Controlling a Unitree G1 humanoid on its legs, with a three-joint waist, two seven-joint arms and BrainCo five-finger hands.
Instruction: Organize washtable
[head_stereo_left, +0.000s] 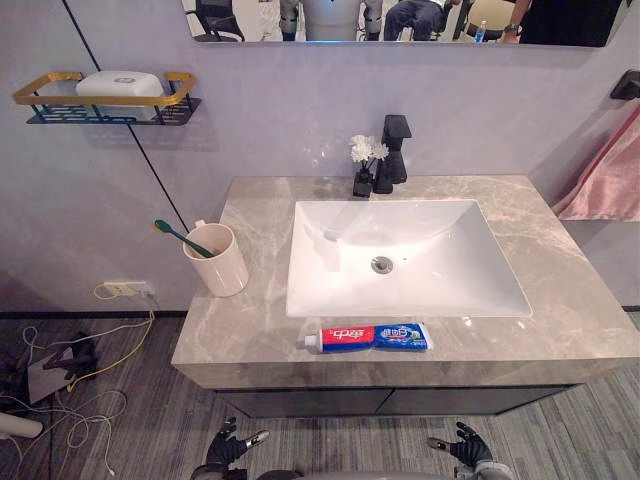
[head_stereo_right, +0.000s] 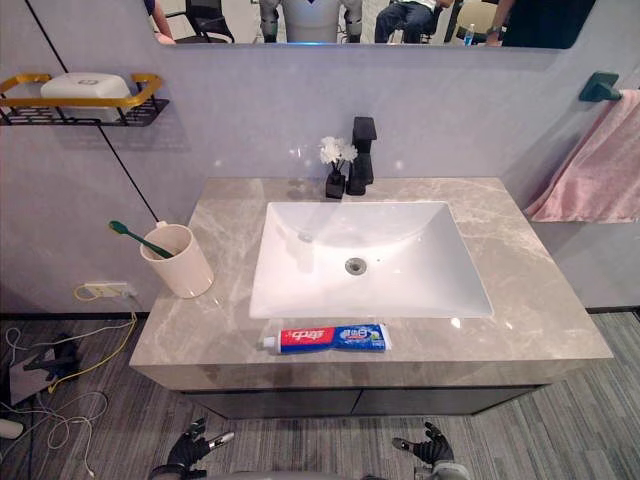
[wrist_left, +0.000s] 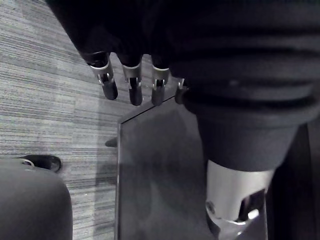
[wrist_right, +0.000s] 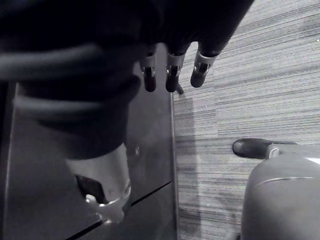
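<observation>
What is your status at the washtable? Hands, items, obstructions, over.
Left robot hand, right robot hand open, below counter edge. Toothpaste lying along counter front; toothbrush in cup, left side. Nothing in the way.

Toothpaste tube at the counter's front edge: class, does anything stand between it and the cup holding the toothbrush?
Nothing visible does. Bare counter runs from the toothpaste tube to the cup at the left; the sink lies beside that path. The left hand and right hand hang below the counter.

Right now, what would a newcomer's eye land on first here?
The red-and-blue toothpaste tube lying along the counter's front edge, before the white sink. Next, the beige cup holding a green toothbrush on the counter's left. The left hand and right hand hang open below it.
</observation>
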